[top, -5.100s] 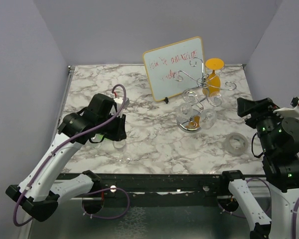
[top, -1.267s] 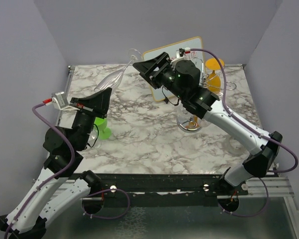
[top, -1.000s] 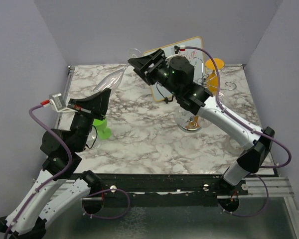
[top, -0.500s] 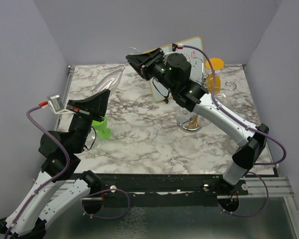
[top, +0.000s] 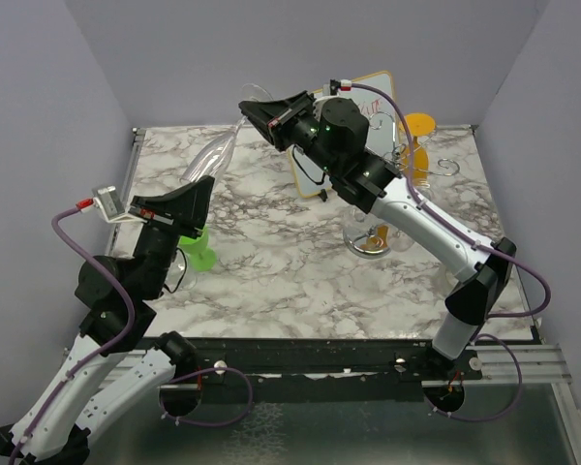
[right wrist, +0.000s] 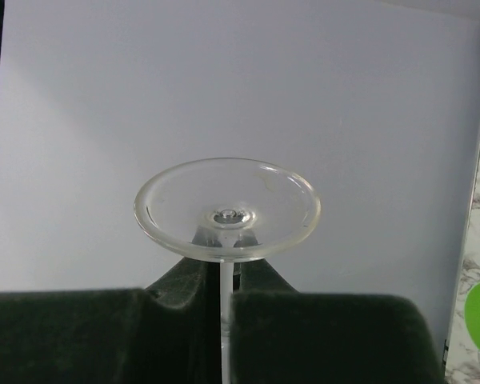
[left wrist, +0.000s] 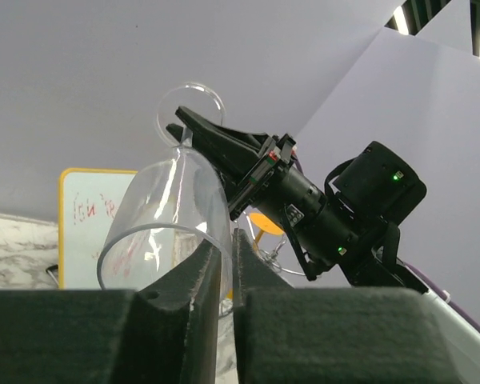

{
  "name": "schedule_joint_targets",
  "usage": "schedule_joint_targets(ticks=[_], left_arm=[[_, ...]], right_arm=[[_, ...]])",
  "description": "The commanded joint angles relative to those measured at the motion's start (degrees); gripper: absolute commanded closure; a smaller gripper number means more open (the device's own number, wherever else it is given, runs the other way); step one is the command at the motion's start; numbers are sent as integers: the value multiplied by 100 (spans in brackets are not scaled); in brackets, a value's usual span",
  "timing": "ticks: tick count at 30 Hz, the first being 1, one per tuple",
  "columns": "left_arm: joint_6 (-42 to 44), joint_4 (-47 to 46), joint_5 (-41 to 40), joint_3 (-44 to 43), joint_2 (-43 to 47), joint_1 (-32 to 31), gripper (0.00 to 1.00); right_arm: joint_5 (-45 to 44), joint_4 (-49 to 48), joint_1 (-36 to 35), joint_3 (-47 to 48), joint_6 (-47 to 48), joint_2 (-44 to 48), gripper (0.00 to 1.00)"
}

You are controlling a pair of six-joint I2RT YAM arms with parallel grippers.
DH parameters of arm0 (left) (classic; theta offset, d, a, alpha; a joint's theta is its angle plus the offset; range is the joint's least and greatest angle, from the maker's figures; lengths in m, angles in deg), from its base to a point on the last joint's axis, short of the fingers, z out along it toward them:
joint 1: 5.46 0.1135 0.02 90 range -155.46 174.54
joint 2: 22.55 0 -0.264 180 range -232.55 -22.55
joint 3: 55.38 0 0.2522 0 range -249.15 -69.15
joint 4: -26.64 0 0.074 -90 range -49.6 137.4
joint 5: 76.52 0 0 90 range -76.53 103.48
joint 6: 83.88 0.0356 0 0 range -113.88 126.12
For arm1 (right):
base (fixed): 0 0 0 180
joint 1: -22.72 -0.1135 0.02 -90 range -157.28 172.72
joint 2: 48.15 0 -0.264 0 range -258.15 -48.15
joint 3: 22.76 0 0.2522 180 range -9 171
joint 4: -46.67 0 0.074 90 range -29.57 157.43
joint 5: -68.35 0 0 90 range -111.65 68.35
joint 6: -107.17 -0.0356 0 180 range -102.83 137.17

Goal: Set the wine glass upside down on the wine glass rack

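A clear wine glass hangs tilted in the air over the table's back left, spanning both grippers. My left gripper is below it, fingers closed to a thin slit on the bowl's rim. My right gripper reaches in from the right and is shut on the stem just under the round foot. The wine glass rack, silver wire on a shiny disc base, stands at the back right, partly hidden behind the right arm.
An orange glass hangs upside down on the rack. A green glass rests on the marble beneath the left arm. A tilted whiteboard with red writing stands behind the right arm. Grey walls close in on both sides.
My right gripper moved left to the stem and closed on it. The left fingers have closed in slightly on the rim. The glass has been lifted well up off the table.
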Motion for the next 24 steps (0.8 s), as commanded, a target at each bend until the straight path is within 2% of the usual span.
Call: schedule_joint_targets(ticks=[1, 2, 8, 9, 12, 14, 20, 24], left_arm=[[-179, 299, -79, 40, 90, -21, 83], [-197, 423, -150, 18, 90, -21, 78], [-381, 1027, -633, 62, 302, -18, 17], [-318, 1106, -648, 62, 330, -20, 11], [-194, 1574, -769, -27, 365, -20, 4], [-161, 1951, -921, -144, 350, -20, 2], [68, 2083, -750, -152, 531, -16, 1], [616, 2047, -293, -631, 415, -21, 2]], right_arm=[[-33, -403, -42, -108, 458, 91, 99], [-87, -509, -44, -191, 606, 147, 100], [-442, -1403, -40, -825, 1797, 630, 99], [-495, -1563, -38, -924, 2037, 700, 100], [-634, -1989, -42, -1191, 2707, 921, 100], [-625, -2098, -44, -1215, 3113, 1013, 100], [306, -2238, -41, -1323, 3826, 1169, 100], [1023, -2079, -42, -1503, 4189, 1338, 99]])
